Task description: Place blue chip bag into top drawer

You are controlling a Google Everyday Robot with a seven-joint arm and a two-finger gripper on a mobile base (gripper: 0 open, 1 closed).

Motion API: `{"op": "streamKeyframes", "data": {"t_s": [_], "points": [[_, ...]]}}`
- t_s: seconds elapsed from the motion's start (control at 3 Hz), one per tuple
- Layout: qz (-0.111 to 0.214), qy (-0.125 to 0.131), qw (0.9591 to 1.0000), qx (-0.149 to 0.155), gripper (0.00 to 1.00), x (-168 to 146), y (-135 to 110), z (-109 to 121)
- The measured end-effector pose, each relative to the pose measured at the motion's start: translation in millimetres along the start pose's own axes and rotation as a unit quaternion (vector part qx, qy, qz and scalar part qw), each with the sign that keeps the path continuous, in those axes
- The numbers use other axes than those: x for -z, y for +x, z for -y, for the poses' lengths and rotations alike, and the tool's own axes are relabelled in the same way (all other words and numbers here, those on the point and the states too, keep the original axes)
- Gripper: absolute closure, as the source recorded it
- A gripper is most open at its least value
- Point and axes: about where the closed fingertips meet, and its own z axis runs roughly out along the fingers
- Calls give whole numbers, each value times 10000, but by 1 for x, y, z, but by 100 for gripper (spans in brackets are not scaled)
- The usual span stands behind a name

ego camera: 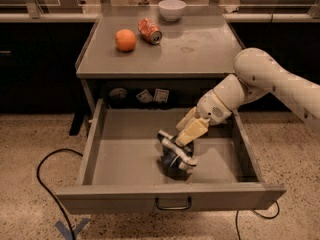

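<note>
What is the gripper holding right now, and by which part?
Cannot be told: the gripper meets the blue chip bag at its upper edge, inside the top drawer.

The arm point(272, 79) was off-white and came in from the right edge of the frame. It was made of smooth, rounded shells with soft seams between them. Its widest shell, at the upper right, was bulbous and speckled with small dark dots. The wrist housing point(220, 106) was narrower, the same pale colour, and carried a small cluster of dark specks on its side. The gripper point(183, 139), just right of the frame's centre, was a blocky cream-yellow piece, warmer and duller than the arm.
</note>
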Motion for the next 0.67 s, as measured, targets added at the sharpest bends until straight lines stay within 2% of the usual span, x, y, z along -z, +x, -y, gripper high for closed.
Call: {"op": "streamKeyframes", "data": {"t_s": [0.33, 0.67], "points": [[0, -1, 10000, 0, 0, 0, 0, 0], [0, -1, 10000, 0, 0, 0, 0, 0]]}}
